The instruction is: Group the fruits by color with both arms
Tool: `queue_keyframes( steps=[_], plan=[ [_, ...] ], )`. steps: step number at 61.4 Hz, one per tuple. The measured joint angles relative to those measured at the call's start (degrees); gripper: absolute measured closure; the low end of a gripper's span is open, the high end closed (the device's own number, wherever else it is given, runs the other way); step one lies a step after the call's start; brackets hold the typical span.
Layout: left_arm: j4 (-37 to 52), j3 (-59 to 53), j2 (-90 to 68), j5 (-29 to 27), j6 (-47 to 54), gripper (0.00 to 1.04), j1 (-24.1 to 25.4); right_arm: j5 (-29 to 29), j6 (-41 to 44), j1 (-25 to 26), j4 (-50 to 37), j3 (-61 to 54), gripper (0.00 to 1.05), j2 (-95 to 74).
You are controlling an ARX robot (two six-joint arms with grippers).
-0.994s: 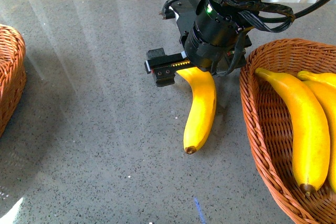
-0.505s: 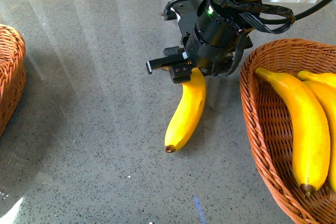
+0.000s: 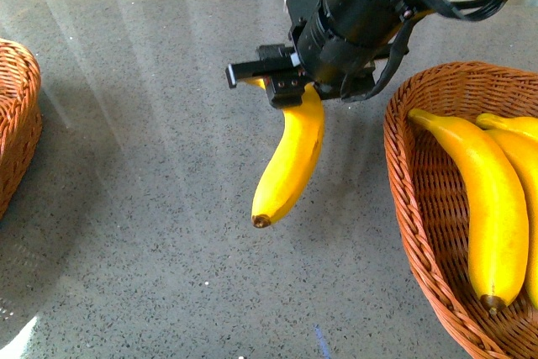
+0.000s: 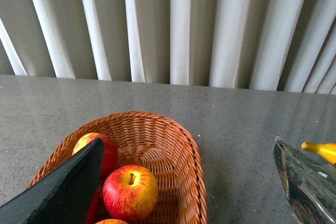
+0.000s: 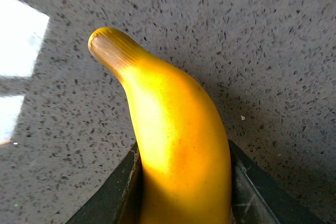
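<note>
Your right gripper (image 3: 290, 94) is clamped on the banana (image 3: 290, 161), now lifted off the worktop (image 3: 151, 166) mid-table; carry it to the right-edge basket (image 3: 420, 208) next.

You see the right gripper (image 3: 290, 90) clamped on a banana (image 3: 290, 161) hanging over the grey table (image 3: 151, 166), beside a basket (image 3: 420, 208) of bananas (image 3: 483, 199).

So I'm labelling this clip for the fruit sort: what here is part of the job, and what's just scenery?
Part of the job:
- held banana, gripped by the right gripper
- bananas in the right basket
- apples in the left basket
- left gripper, open

Just scenery:
- curtain
- grey table
</note>
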State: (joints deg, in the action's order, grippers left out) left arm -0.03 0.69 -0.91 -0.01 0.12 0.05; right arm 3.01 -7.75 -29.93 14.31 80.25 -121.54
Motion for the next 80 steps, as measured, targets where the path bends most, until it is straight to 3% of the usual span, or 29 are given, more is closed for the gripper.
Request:
queue_keyframes(
  steps=[22, 44, 54, 80],
  plan=[
    [0.0, 0.0, 0.0, 0.0, 0.0, 0.09, 0.0, -6.0, 5.0, 3.1, -3.5, -10.2, 0.69, 15.1],
    [0.0, 0.0, 0.0, 0.0, 0.0, 0.09, 0.0, -11.7, 16.6, 19.8, -3.7, -25.0, 0.69, 28.0],
    [0.0, 0.0, 0.0, 0.0, 0.0, 0.09, 0.0, -14.1, 19.8, 24.9, -4.1, -29.7, 0.69, 29.7],
    [0.0, 0.0, 0.0, 0.0, 0.0, 0.09, 0.0, -11.5, 23.5, 27.4, -8.6, -32.3, 0.69, 25.3]
  ],
)
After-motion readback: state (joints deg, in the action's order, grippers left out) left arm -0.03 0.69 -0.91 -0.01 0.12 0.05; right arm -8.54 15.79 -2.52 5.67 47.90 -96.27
